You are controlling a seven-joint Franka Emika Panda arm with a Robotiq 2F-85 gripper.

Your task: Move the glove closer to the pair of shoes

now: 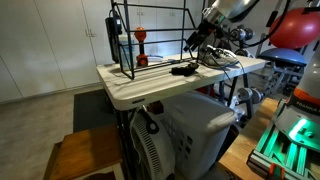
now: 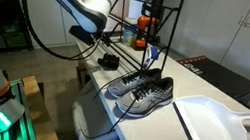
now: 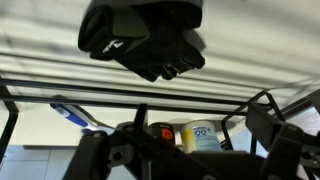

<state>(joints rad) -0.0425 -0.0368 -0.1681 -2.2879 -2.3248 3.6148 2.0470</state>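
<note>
A black glove (image 2: 111, 61) lies on the white table, beside the foot of a black wire rack. It also shows in an exterior view (image 1: 183, 69) and at the top of the wrist view (image 3: 140, 40). A pair of grey shoes (image 2: 142, 91) stands side by side a short way from the glove toward the table's middle. My gripper (image 2: 87, 37) hangs above and beside the glove without touching it. In the wrist view its fingers (image 3: 185, 150) are spread wide and hold nothing. It also shows in an exterior view (image 1: 199, 40).
A black wire rack (image 2: 157, 25) stands on the table (image 1: 130, 85) behind the glove, with an orange object (image 2: 145, 23) inside. A white dustpan (image 2: 212, 124) lies beyond the shoes. A white container with blue print (image 3: 200, 135) shows in the wrist view.
</note>
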